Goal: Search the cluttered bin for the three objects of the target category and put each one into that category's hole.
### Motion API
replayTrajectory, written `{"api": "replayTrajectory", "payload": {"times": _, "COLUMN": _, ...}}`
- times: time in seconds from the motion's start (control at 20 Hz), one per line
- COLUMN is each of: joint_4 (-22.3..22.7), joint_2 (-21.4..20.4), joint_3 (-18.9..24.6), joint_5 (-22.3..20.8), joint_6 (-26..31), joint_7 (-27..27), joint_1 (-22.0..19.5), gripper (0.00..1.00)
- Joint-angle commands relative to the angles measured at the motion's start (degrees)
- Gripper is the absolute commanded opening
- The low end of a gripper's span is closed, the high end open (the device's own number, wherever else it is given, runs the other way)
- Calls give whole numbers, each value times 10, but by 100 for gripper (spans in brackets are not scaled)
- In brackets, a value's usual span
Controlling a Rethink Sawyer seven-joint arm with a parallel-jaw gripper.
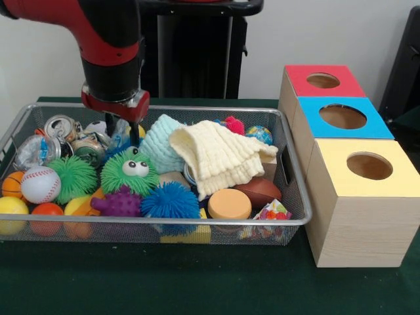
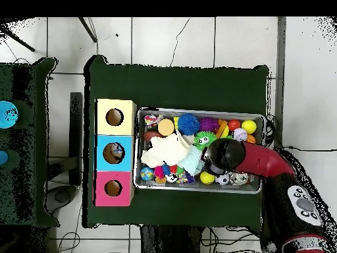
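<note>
At the front of the wire bin [image 1: 289, 222] lie an orange disc [image 1: 229, 203], a blue spiky ball [image 1: 170, 201] and a purple knobbly ball [image 1: 120, 202]. Behind them a green fuzzy ball with eyes [image 1: 129, 172] sits beside a cream cloth [image 1: 220, 157]. Just above that green ball, the gripper [image 1: 123, 131] is lowered into the bin; its jaws are open, and the three holed boxes [image 1: 361, 203] stand beside the bin.

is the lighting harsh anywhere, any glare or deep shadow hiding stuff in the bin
Front view: soft, even light; only mild shine on the cans and a dim patch under the arm where the pincer dips in. Overhead view: the arm covers part of the bin, but no strong glare or shadow.
</note>
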Motion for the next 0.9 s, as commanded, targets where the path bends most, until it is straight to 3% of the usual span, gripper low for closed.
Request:
{"api": "replayTrajectory", "payload": {"times": 0.05, "joint_4": -19, "joint_2": -45, "joint_3": 66, "joint_5": 21, "joint_6": 87, "joint_7": -63, "joint_1": 3, "gripper": 0}}
{"api": "replayTrajectory", "payload": {"times": 0.6, "joint_4": -16, "joint_2": -31, "joint_3": 83, "joint_5": 11, "joint_6": 58, "joint_7": -54, "joint_1": -11, "gripper": 0}}
{"api": "replayTrajectory", "payload": {"times": 0.9, "joint_4": -4, "joint_2": -63, "joint_3": 82, "joint_5": 16, "joint_6": 80, "joint_7": -51, "joint_1": -6, "gripper": 0}}
